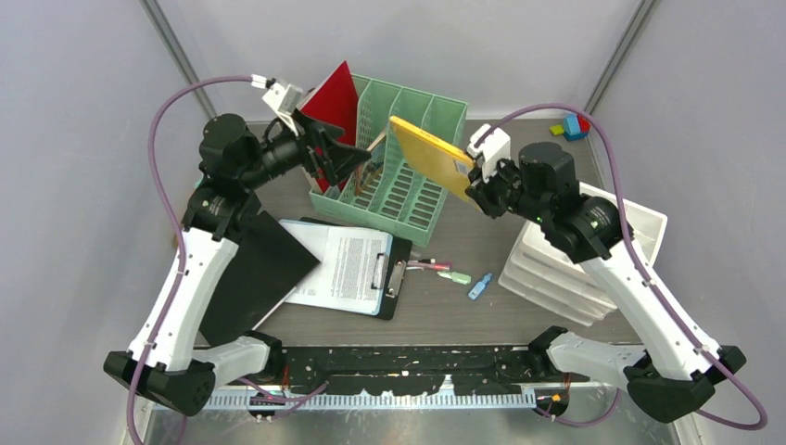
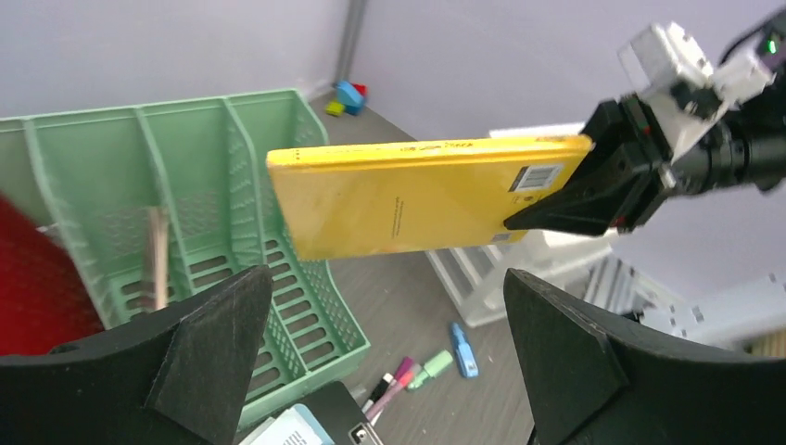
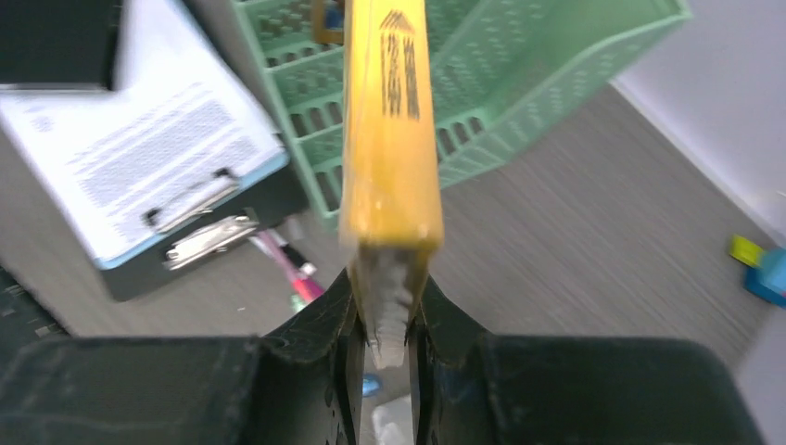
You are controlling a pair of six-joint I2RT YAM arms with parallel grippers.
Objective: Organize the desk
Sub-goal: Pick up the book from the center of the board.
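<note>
— Right pincer (image 3: 385, 297), what did it have?
— It was clamped on a yellow book (image 2: 408, 199), gripping one corner by the barcode. The book was held up in the air, reaching left over the right-hand compartments of a green file rack (image 1: 445, 107).
— And the left pincer (image 2: 386, 276)?
— Its jaws were spread wide with nothing between them. It hung over the left part of the rack, pointing right toward the book, with a clear gap between the two.
— Where was the counter (image 1: 482, 241) in all this?
— It was the grey-brown wood-grain surface under everything, running from the arm bases at the near edge to the pale walls at the far side. The rack sat on its far middle.
— What else was on it?
— A red folder (image 1: 335, 97) stood at the rack's far left end. A clipboard (image 1: 348, 269) with a printed sheet lay near the middle, and a black folder (image 1: 255, 273) lay just left of it, partly under the left arm. A few markers (image 1: 445, 272) were scattered right of the clipboard. A white drawer unit (image 1: 565, 278) sat at the right, under the right arm. Some coloured blocks (image 1: 572, 126) sat in the far right corner.
</note>
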